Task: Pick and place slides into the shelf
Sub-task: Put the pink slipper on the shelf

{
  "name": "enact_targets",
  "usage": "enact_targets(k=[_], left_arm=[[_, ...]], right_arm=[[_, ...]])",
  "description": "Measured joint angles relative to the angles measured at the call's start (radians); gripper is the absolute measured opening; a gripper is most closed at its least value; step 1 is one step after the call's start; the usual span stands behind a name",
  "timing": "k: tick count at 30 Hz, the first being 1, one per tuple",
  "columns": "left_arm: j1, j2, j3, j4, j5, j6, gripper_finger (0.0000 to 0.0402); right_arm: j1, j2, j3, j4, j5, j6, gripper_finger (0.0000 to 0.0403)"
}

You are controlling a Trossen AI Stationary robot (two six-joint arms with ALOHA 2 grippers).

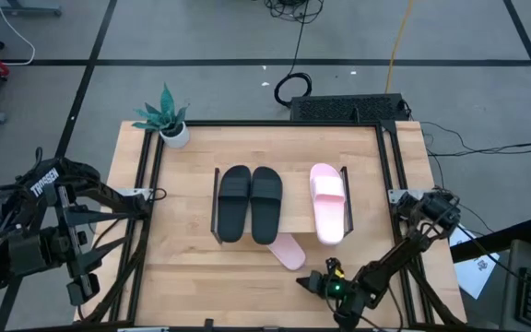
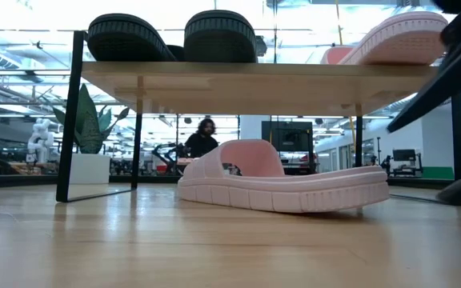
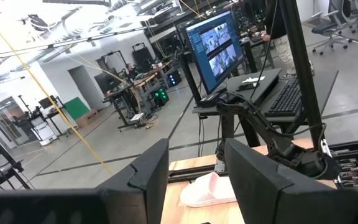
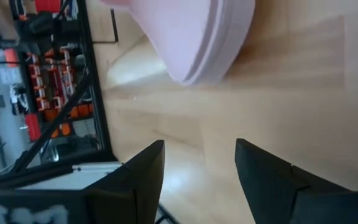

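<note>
The shelf stands mid-table; both black slides and one pink slide lie side by side on its board. The second pink slide rests sole-down on the tabletop, its far end under the shelf's near edge; the low view shows it in profile. My right gripper hovers open just near of that slide, whose rounded end lies a little way ahead of the gripper. My left gripper is open and waits off the table's left side.
A small potted plant sits at the table's far left corner. Black frame rails run along the table's left and right sides. Bare wood lies near of the shelf. A person sits in the room beyond.
</note>
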Motion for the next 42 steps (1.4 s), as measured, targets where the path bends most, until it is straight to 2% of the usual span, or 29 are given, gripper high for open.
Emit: enact_targets(k=[18, 36, 42], left_arm=[[-0.022, 0.000, 0.000, -0.010, 0.001, -0.003, 0.0161], [-0.034, 0.000, 0.000, -0.014, 0.000, -0.005, 0.0161], [-0.034, 0.000, 0.000, -0.016, 0.000, -0.007, 0.0161]], right_arm=[[-0.075, -0.005, -0.008, -0.089, -0.003, -0.001, 0.0187], [-0.114, -0.008, -0.008, -0.136, -0.059, 0.004, 0.0186], [-0.121, -0.008, -0.008, -0.143, -0.078, 0.002, 0.0158]])
